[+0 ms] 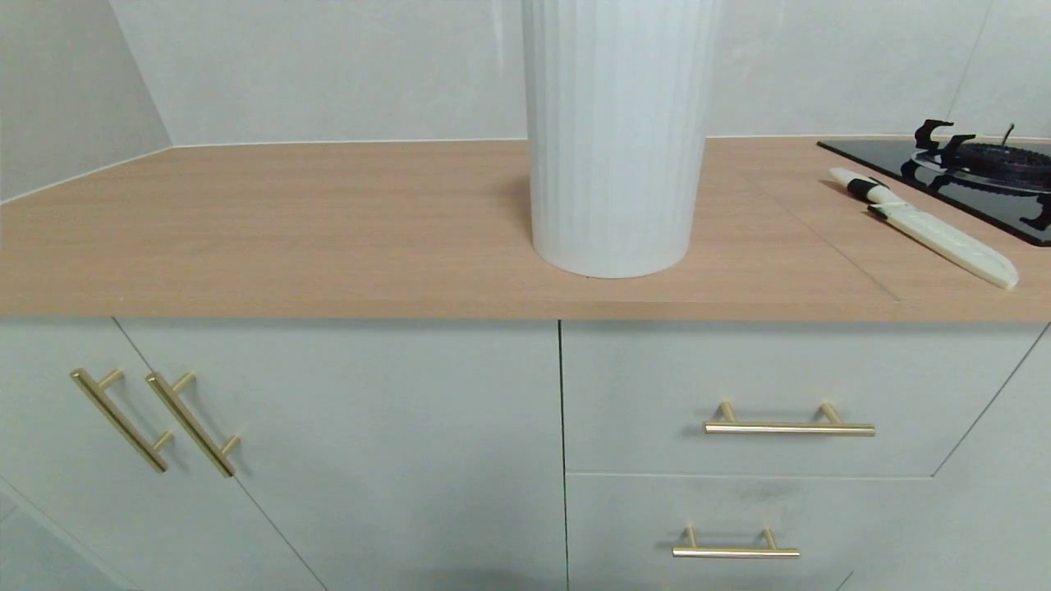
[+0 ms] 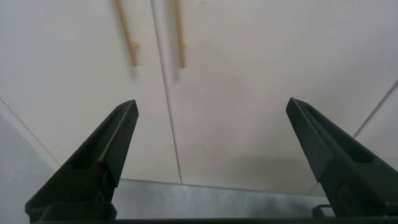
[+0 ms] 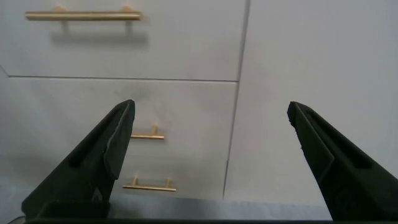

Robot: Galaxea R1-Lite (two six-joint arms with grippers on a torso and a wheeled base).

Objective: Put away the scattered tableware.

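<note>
We see both claws open and empty in front of the cupboards, and the knife on the tabletop.

On the wooden tabletop a pale-bladed knife with a cream and black grip lies flat at the robot's right, just beside the edge of the black hob and slanting toward the front edge. A tall white ribbed container stands upright near the middle of the tabletop, well apart from the knife. We find the left claw with its two dark fingers spread wide, holding nothing and facing the cupboard doors and their pair of gold handles. The right claw is likewise spread wide and empty, and it faces the drawer fronts with their gold bar handles.
</note>
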